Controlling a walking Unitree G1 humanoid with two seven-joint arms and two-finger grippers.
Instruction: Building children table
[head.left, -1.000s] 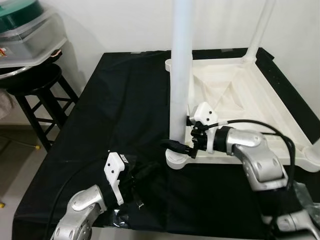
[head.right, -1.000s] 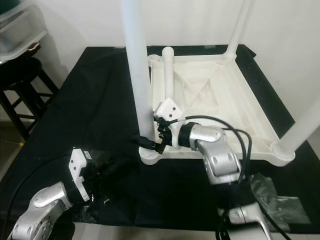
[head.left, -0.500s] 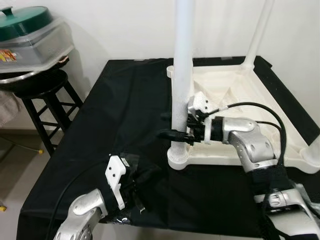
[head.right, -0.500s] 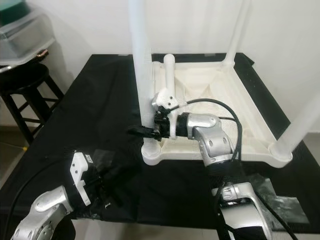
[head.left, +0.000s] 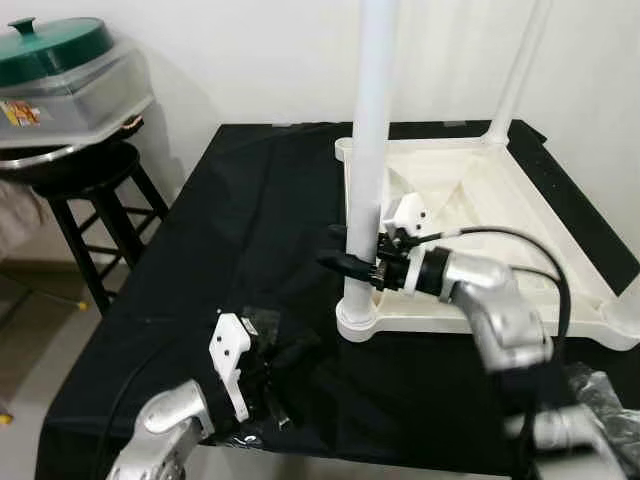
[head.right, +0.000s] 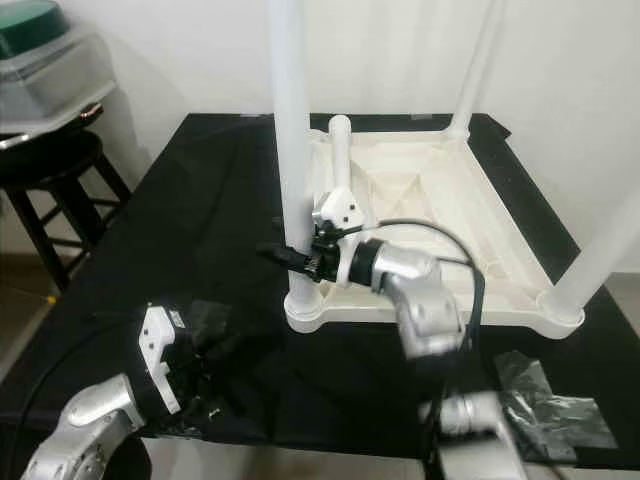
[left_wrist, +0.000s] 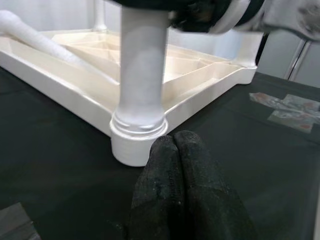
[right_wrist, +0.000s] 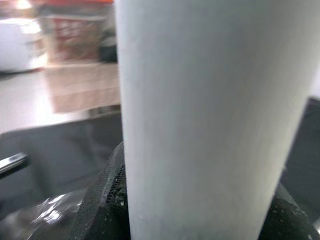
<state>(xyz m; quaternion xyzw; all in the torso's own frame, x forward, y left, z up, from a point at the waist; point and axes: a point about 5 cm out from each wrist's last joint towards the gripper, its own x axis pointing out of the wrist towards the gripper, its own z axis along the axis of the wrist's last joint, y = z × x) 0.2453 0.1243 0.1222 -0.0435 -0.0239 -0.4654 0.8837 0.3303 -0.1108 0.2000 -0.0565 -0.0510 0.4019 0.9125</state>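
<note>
A white children's table top (head.left: 500, 200) lies upside down on a black cloth. One white leg (head.left: 370, 130) stands upright in the near-left corner socket (head.left: 358, 318). My right gripper (head.left: 345, 262) is shut on this leg a little above the socket, and the leg (right_wrist: 200, 120) sits between the fingers. Another leg (head.left: 515, 70) stands at the far right corner and a third (head.right: 610, 250) at the near right. A loose leg (head.right: 338, 160) rests inside the top. My left gripper (head.left: 300, 365) lies low on the cloth in front of the socket, with its fingertips (left_wrist: 175, 165) pressed together and nothing in them.
A black stool (head.left: 90, 190) stands left of the table, carrying a clear plastic container with a green lid (head.left: 60, 60). Crumpled clear wrapping (head.right: 560, 400) lies on the cloth at the near right. The cloth's front edge (head.left: 300, 455) is close to my arms.
The camera has shifted. My right gripper has slid higher up the near-left leg, away from the socket. The left gripper has stayed on the cloth.
</note>
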